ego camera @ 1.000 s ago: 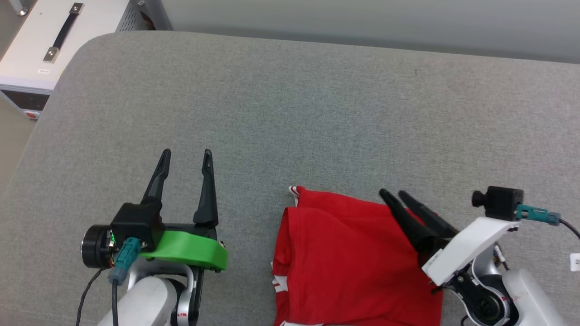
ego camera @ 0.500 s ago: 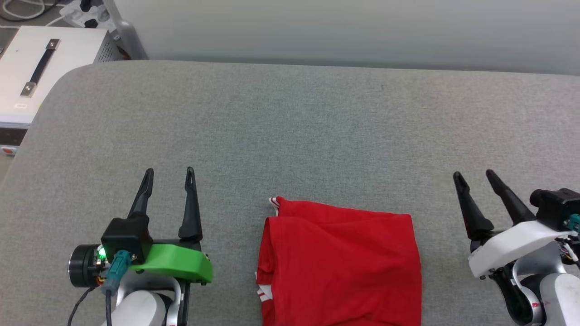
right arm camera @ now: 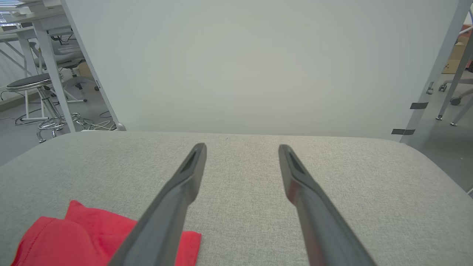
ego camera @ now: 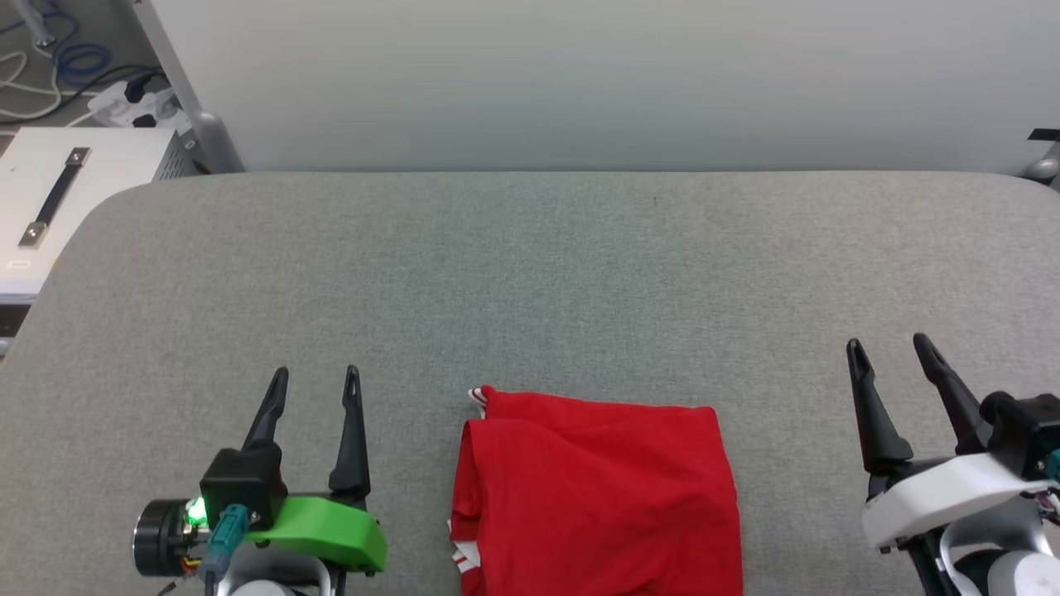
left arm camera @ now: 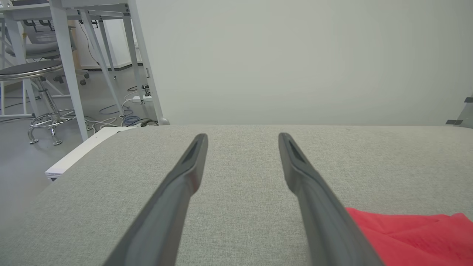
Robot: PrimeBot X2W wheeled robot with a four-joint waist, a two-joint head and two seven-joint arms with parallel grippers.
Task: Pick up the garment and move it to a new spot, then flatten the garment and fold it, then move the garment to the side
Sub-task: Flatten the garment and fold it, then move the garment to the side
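The garment lies folded into a red rectangle near the front edge of the grey padded table, with a bit of red-white striped trim at its far left corner and white showing at its left side. It also shows in the left wrist view at lower right as the garment and in the right wrist view at lower left as the garment. My left gripper stands open to the left of it, apart from it. My right gripper stands open to the right, also apart, nothing between its fingers.
A white case with a black handle stands off the table's left end. Cables and a power strip lie on the floor behind it. A pale wall panel runs along the table's far edge. Stools and table legs stand beyond.
My right gripper has lifted off the garment's right part and drawn away to the right. The head camera has tilted up, showing more wall. The left gripper keeps its pose.
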